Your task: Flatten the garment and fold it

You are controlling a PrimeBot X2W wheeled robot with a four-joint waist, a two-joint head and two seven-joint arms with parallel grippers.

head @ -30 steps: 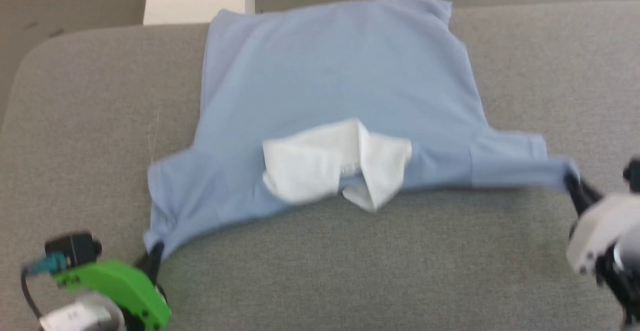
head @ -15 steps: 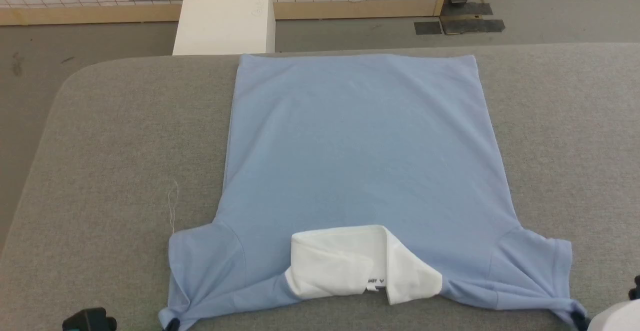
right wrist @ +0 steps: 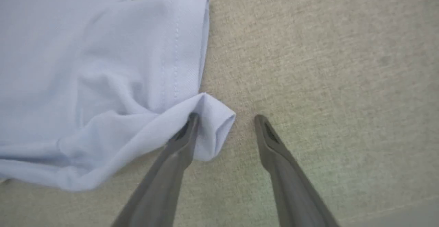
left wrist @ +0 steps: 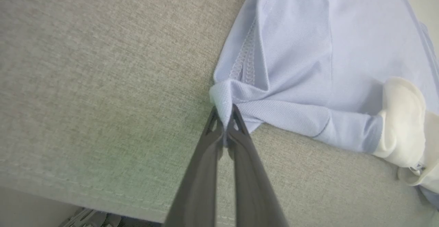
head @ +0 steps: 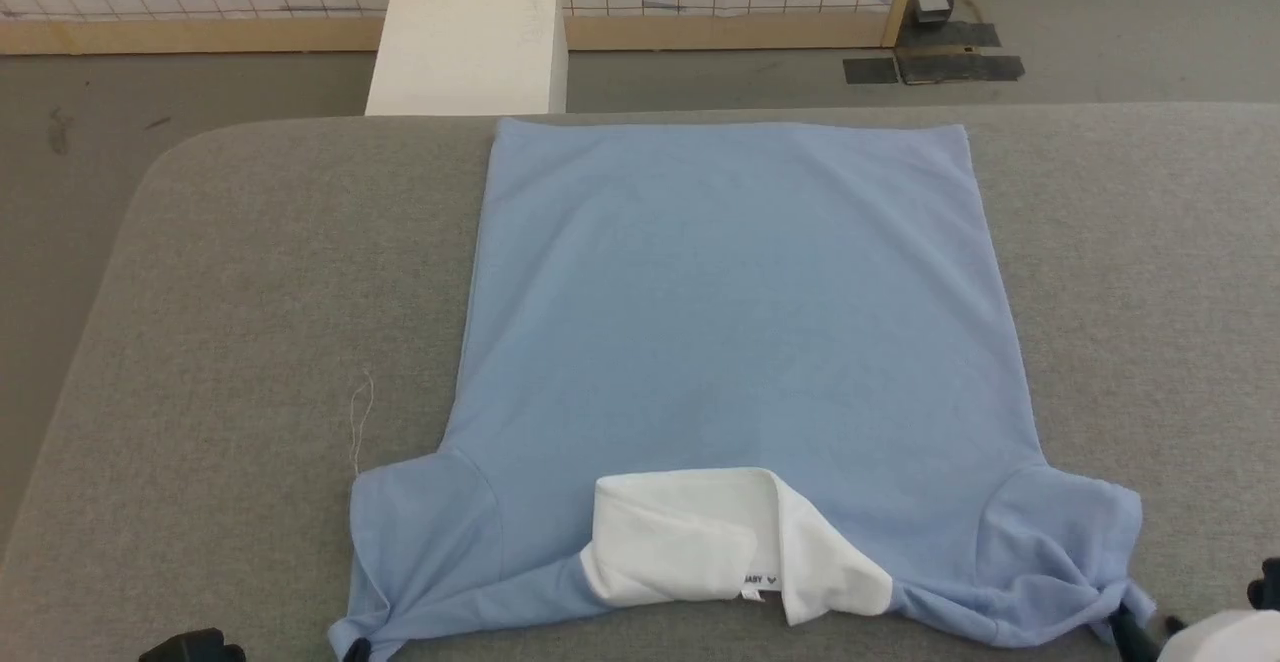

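Right gripper (right wrist: 227, 117) now released from garment (head: 730, 312) sleeve, left gripper (left wrist: 224, 112) pinching cuff

The garment (head: 730, 322), a light blue polo shirt, lies spread flat on the grey desk (head: 250, 292): hem at 12 o'clock, white collar (head: 690, 542) at 6 o'clock, left sleeve (head: 420, 532) at 7 and right sleeve (head: 1060, 542) at 5, tips bunched

We are seeing the garment (head: 735, 322) lying flat on the grey table (head: 230, 292), its white collar (head: 690, 542) pointing toward six o'clock.
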